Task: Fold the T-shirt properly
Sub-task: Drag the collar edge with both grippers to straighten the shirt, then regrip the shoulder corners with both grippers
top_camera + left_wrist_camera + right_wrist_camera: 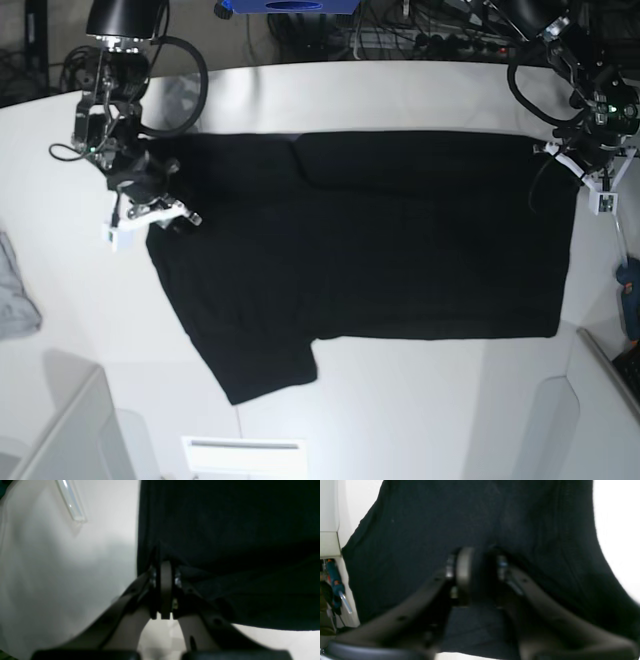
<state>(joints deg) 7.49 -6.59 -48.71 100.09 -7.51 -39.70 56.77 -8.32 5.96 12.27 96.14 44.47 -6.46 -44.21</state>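
Left tool clamped shut on the T-shirt edge, right of the base frame. Right tool, frame left: pads parted over black cloth, grip unclear. Shirt lies flat on the white surface, long axis left-right, one sleeve pointing lower left.

Black jointed arms looped with black cables, each ending in a dark end effector on white brackets.
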